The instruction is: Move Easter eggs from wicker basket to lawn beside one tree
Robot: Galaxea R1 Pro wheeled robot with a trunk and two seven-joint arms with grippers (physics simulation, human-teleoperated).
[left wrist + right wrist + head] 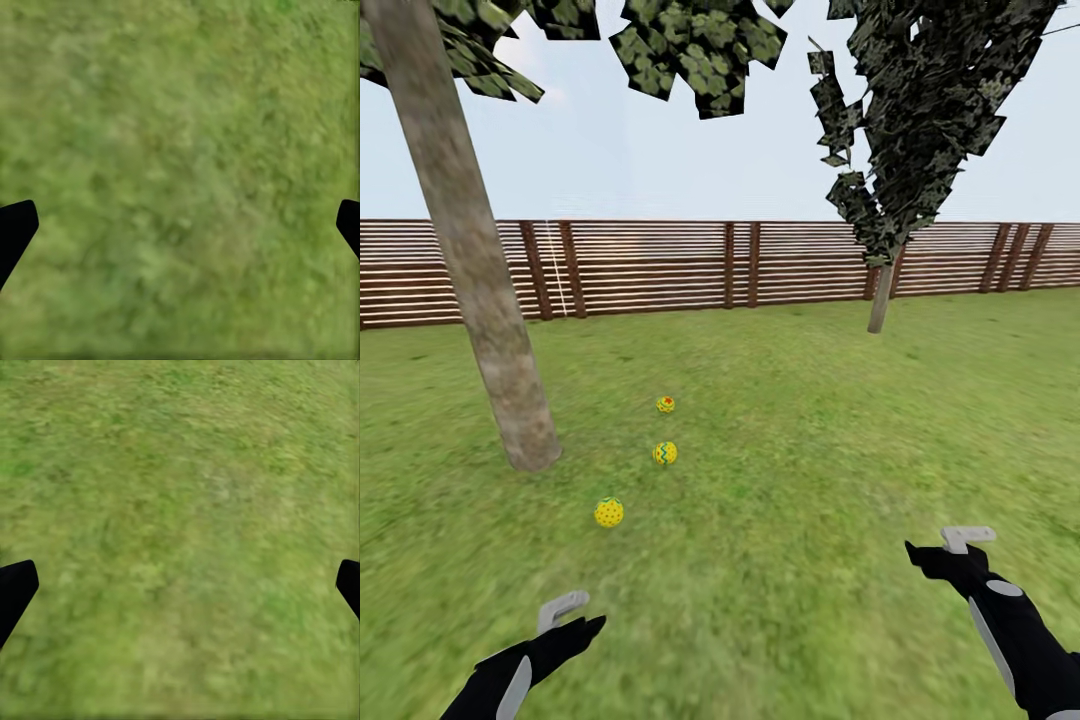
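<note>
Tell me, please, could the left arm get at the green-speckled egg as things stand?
Probably not: the left gripper is open, and nothing lies on the lawn between it and the green-speckled egg, but the egg is too far ahead for the arm to reach.

Head view: set high, facing forward and slightly down across the lawn point(790, 480) toward the fence point(660, 265), with the slanted tree point(480, 300) near at left. Left wrist view: aimed down at close, blurred grass point(180, 165), dark fingertips point(15, 229) at both side edges. Right wrist view: likewise close over grass point(180, 525). Shared by all three: the lawn.
</note>
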